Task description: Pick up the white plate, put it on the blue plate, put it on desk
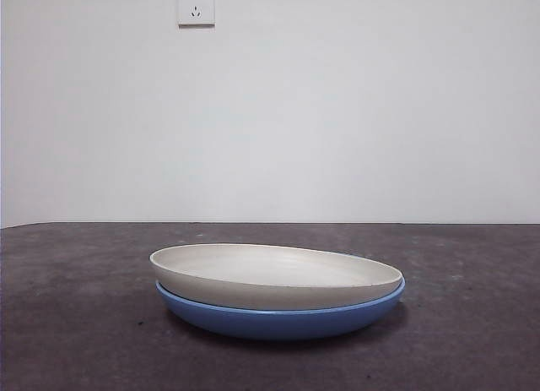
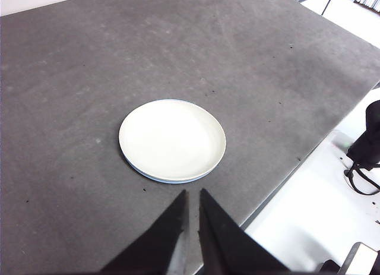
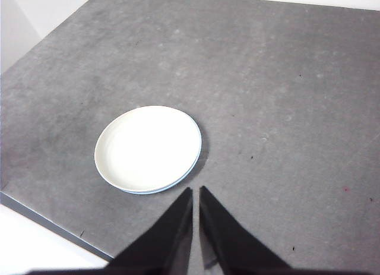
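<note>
Your left gripper (image 2: 193,195) hangs high above the desk (image 2: 71,79) with its two black jaws drawn together, only a thin slit between the tips, nothing held. Your right gripper (image 3: 195,192) reads the same: jaws nearly touching, empty, well above the tabletop. Neither one touches a plate.

From each wrist camera you see the white plate (image 2: 172,139) as a pale disc, with only a thin crescent of the blue plate (image 2: 155,178) showing along one edge beneath it.

In the front view neither arm appears. The white plate (image 1: 274,277) sits nested in the blue plate (image 1: 278,322), slightly tilted, its left rim riding higher than the right. The blue rim shows most at the right side. The stack rests on the dark mottled desk (image 1: 76,323), near the middle. A wall socket (image 1: 196,7) is on the white wall behind.
</note>
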